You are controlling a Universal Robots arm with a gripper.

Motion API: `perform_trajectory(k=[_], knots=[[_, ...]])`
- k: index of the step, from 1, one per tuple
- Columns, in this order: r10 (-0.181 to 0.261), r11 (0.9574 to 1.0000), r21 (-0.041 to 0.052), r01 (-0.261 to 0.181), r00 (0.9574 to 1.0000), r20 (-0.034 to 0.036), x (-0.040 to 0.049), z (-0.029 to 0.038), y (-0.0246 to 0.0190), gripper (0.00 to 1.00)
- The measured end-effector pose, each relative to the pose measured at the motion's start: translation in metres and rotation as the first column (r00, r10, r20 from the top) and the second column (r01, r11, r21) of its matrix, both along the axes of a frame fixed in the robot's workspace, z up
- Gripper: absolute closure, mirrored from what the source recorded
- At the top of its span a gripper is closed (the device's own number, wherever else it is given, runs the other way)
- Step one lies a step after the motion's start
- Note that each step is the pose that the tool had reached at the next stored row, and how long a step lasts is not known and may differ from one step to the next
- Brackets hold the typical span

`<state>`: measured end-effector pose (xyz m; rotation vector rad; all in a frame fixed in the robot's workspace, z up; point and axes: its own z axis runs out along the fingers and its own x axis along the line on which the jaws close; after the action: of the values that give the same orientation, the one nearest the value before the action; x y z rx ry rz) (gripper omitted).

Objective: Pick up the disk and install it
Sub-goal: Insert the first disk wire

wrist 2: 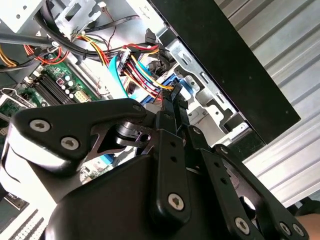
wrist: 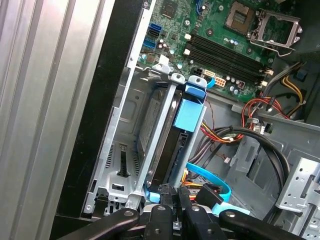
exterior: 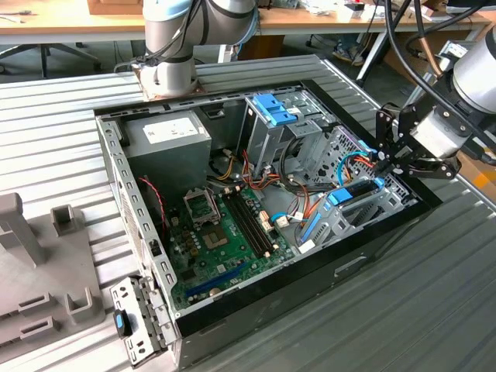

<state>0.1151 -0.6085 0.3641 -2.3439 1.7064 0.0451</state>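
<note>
The disk (wrist: 167, 150) stands on edge inside the drive bay of the open computer case (exterior: 403, 221), at the exterior view's right. Its dark body is edged by a blue carrier frame (exterior: 355, 191) with a blue tab (wrist: 190, 114) toward the motherboard. My gripper (exterior: 385, 164) reaches in over the case's right wall. Its black fingers (wrist: 164, 196) are drawn close together on the disk's near end. In the second wrist view my gripper (wrist 2: 171, 99) points at the blue frame (wrist 2: 181, 89) amid cables.
Red, yellow and blue cables (wrist: 220, 134) crowd the bay's side. A tall grey cage with a blue latch (exterior: 273, 108) and a grey power-supply box (exterior: 167, 136) stand at the case's back. The green motherboard (exterior: 225, 232) lies on the floor. Grey fixtures (exterior: 46, 263) sit outside on the left.
</note>
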Motion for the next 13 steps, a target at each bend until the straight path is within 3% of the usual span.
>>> perform_trajectory(k=[1,3,10,13], knots=[[0.000,1.0000,-0.0039,0.000,1.0000,0.0000,0.0000,0.0000,0.0001,0.83],[-0.011,0.9993,-0.0347,0.011,0.9999,0.0001,-0.0001,-0.0001,0.0000,0.83],[-0.026,0.9991,-0.0347,0.026,0.9997,0.0002,-0.0042,-0.0004,0.0000,0.83],[-0.080,0.9962,-0.0348,0.080,0.9968,0.0001,-0.0057,-0.0011,0.0000,0.83]])
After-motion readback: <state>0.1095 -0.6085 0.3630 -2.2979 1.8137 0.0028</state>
